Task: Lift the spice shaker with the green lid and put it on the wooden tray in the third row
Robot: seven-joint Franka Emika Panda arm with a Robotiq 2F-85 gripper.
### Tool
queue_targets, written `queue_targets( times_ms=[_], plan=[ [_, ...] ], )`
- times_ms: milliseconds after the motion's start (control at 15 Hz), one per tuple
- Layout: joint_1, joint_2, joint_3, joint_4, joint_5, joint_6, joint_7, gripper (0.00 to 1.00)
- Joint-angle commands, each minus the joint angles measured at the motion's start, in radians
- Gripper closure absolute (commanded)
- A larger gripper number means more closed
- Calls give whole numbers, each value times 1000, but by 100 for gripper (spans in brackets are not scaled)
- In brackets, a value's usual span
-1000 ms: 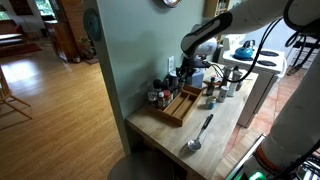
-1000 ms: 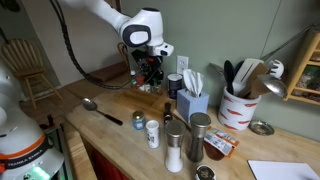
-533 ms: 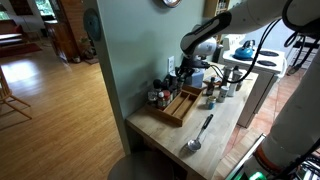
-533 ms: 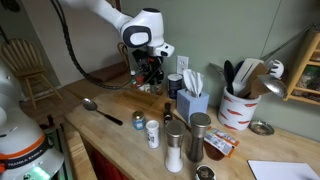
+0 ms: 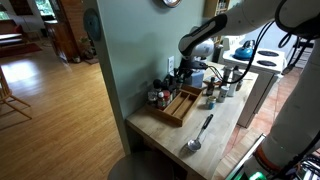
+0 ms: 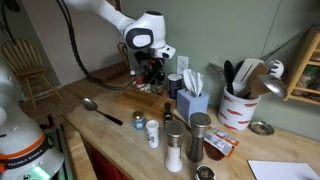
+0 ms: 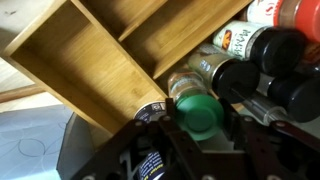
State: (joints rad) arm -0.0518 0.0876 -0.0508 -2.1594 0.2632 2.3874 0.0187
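Note:
In the wrist view the spice shaker with the green lid (image 7: 198, 112) lies between my gripper's (image 7: 201, 120) two fingers, which close against its sides. It stands at the edge of the wooden tray (image 7: 90, 50), whose slatted compartments fill the upper left, and beside a cluster of dark-lidded jars (image 7: 268, 48). In both exterior views the gripper (image 5: 175, 76) (image 6: 151, 72) is low over the jars at the wall end of the tray (image 5: 180, 106). The shaker itself is hidden there.
A metal spoon (image 5: 198, 133) (image 6: 101, 110) lies on the counter in front of the tray. Tall shakers (image 6: 175, 146), a blue box (image 6: 190, 102) and a utensil crock (image 6: 239, 106) stand along the counter. The wall is close behind the jars.

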Motion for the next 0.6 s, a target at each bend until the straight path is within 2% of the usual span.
queue_targets(
  times_ms=[0, 533],
  plan=[
    [1, 30, 6, 26, -14, -11, 6, 80],
    [8, 64, 11, 54, -61, -29, 11, 80]
  ],
)
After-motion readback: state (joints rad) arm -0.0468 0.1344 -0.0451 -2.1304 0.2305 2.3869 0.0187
